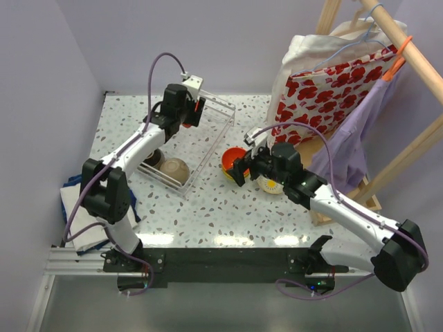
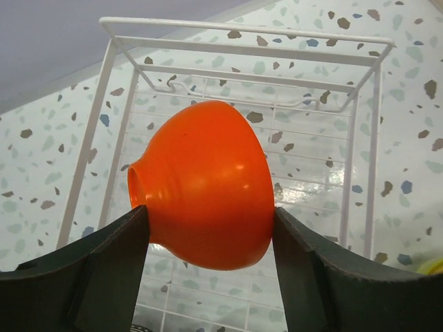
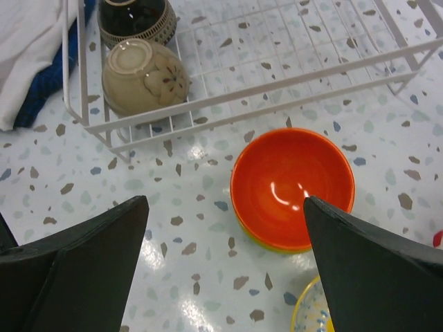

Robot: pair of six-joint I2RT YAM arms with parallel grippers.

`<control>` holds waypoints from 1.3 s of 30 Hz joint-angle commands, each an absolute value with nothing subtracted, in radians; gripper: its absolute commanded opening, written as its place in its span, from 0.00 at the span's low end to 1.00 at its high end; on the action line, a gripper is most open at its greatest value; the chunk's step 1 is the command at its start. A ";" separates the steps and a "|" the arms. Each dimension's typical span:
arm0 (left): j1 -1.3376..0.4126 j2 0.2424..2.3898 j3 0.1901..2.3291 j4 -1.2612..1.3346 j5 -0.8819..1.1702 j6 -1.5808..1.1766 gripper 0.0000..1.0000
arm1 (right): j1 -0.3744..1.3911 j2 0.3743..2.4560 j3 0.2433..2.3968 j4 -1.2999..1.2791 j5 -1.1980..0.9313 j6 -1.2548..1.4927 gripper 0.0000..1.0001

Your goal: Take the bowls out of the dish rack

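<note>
My left gripper (image 1: 192,111) is shut on an orange-red bowl (image 2: 208,194), held on its side above the far end of the white wire dish rack (image 2: 242,28). In the top view the rack (image 1: 208,149) holds a dark brown bowl (image 1: 154,159) and a tan bowl (image 1: 175,171), both upside down at its near end. My right gripper (image 3: 225,207) is open and empty, well above the table near a second orange-red bowl (image 3: 292,187). That bowl is nested in another one with a yellow-green rim. A cream bowl with a yellow rim and patterned inside (image 3: 311,315) sits close by.
A wooden clothes rack (image 1: 408,52) with hanging clothes and a red-flowered bag (image 1: 325,90) stands at the right, close behind my right arm. White and blue cloths (image 1: 73,197) lie at the table's left edge, next to the dish rack.
</note>
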State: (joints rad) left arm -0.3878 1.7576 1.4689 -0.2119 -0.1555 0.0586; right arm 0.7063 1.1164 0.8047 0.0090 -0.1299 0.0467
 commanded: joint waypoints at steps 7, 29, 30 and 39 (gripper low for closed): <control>-0.302 1.528 1.316 -0.118 0.106 -0.268 0.10 | 0.700 1.330 0.867 0.429 -0.278 0.113 0.99; -0.265 1.342 1.062 0.225 0.512 -0.706 0.02 | 0.672 1.663 1.137 0.623 -0.357 0.061 0.93; -0.265 1.338 1.058 0.232 0.515 -0.710 0.02 | 0.670 1.670 1.143 0.612 -0.363 0.057 0.91; -0.265 1.322 1.035 0.270 0.554 -0.749 0.02 | 0.669 1.686 1.175 0.554 -0.430 0.023 0.28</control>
